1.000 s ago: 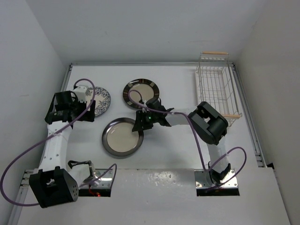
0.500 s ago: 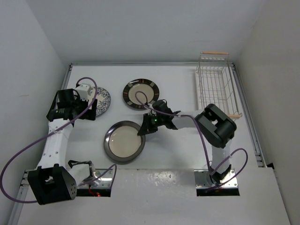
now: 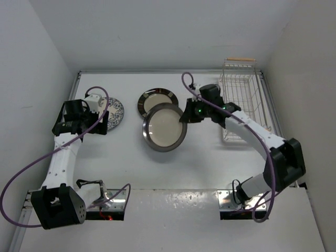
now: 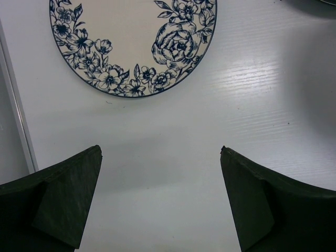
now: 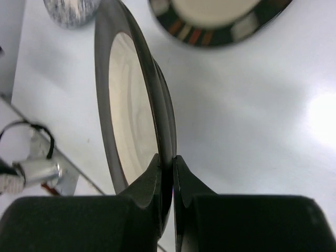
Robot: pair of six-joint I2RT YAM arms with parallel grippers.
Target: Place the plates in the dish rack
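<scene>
We are looking at a robotics laboratory test cell rather than a working kitchen. Plain white panels (image 3: pixel 37 63) are enclosing a white table (image 3: pixel 205 168) on three sides, and a metal rail (image 3: pixel 282 142) is running along its right edge. The left arm (image 3: pixel 63 157) and the right arm (image 3: pixel 252 131) are standing on metal base plates (image 3: pixel 227 203) at the near edge, and purple cables (image 3: pixel 23 172) are looping exposed along them. The household goods in view are a blue-and-white plate (image 3: pixel 114 113), a striped-rim plate (image 3: pixel 156 97), a grey-rimmed plate (image 3: pixel 164 127) and a white wire dish rack (image 3: pixel 241 100).
</scene>
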